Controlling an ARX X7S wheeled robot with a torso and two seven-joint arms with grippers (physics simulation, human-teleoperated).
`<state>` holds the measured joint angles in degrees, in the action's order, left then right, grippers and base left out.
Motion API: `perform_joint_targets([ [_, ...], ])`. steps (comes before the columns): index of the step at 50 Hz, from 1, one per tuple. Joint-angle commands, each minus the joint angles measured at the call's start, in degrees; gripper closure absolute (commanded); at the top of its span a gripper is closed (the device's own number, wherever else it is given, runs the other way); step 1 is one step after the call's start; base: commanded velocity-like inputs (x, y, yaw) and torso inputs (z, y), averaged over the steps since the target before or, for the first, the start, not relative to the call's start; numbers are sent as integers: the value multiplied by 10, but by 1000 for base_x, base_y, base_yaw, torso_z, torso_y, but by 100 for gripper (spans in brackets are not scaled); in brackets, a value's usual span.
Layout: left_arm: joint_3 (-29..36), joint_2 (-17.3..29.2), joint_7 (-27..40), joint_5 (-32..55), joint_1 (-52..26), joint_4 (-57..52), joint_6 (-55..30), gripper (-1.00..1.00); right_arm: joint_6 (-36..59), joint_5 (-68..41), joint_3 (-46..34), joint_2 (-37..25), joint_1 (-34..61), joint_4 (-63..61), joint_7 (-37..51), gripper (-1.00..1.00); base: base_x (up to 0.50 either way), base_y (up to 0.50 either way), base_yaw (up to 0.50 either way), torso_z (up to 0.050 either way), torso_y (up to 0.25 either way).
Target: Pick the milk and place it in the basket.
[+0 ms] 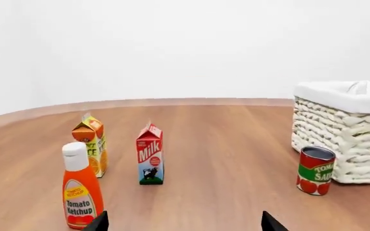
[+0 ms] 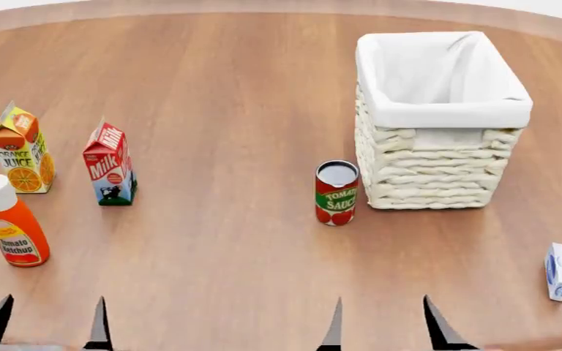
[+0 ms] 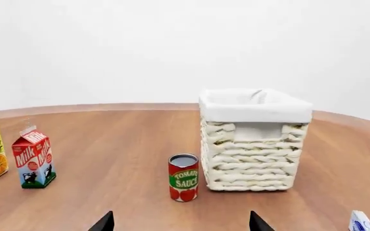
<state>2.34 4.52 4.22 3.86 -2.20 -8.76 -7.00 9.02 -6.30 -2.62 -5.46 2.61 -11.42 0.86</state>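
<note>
Six things stand on the round wooden table (image 2: 252, 88), and the biggest by far is the basket (image 2: 441, 139), cream wicker with white cloth folded over its rim, sitting upright toward the right side, its white lining bare as far as one can see in. Both arms are low at the near edge of the table, only their dark fingertips poking into sight: the left gripper (image 2: 45, 322) with its jaws spread apart and holding nothing, the right gripper (image 2: 383, 323) likewise spread wide with nothing between them.

Next in size comes the tomato ketchup bottle (image 2: 12, 223), orange with a white cap, upright at the near left. Just behind it stands the orange juice carton (image 2: 23, 150), and beside that, a little toward the middle, the milk (image 2: 109, 164), upright on the table with its red top and cow picture facing forward. It is well apart from the basket and touched by neither gripper.

A tomato sauce can (image 2: 336, 192) stands upright near the basket's front left corner, apart from the wicker. Smallest is a white-and-blue box (image 2: 557, 271) at the near right, well clear of everything else.
</note>
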Motion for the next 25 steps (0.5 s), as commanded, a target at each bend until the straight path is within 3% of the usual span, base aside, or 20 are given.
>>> perform_joint_targets([
  [1,-67,33,-9,72,-96,-225,-169,-100,184,-52,65,-65,122,-241,-17,-100,0,0,0,0,0],
  [8,-191,91,35,217,-296,-457,-406,-100,439,-215,232,-145,351,-428,4,-100,0,0,0,0,0],
  [10,-260,114,59,304,-368,-510,-484,-100,550,-308,317,-180,448,-477,22,-100,0,0,0,0,0],
  [11,-266,131,77,325,-373,-512,-484,-100,578,-353,348,-183,471,-484,32,-100,0,0,0,0,0],
  [12,-291,175,132,396,-397,-512,-478,-100,609,-439,390,-239,520,-485,91,-100,0,0,0,0,0],
  [16,-333,278,246,552,-438,-512,-451,-100,654,-721,475,-334,609,-465,247,-100,0,0,0,0,0],
  [19,-351,339,293,606,-460,-510,-431,-100,643,-816,495,-391,636,-451,320,-100,0,0,0,0,0],
  [25,-368,377,321,644,-457,-509,-411,-100,618,-886,521,-435,642,-444,365,-100,0,0,0,0,0],
])
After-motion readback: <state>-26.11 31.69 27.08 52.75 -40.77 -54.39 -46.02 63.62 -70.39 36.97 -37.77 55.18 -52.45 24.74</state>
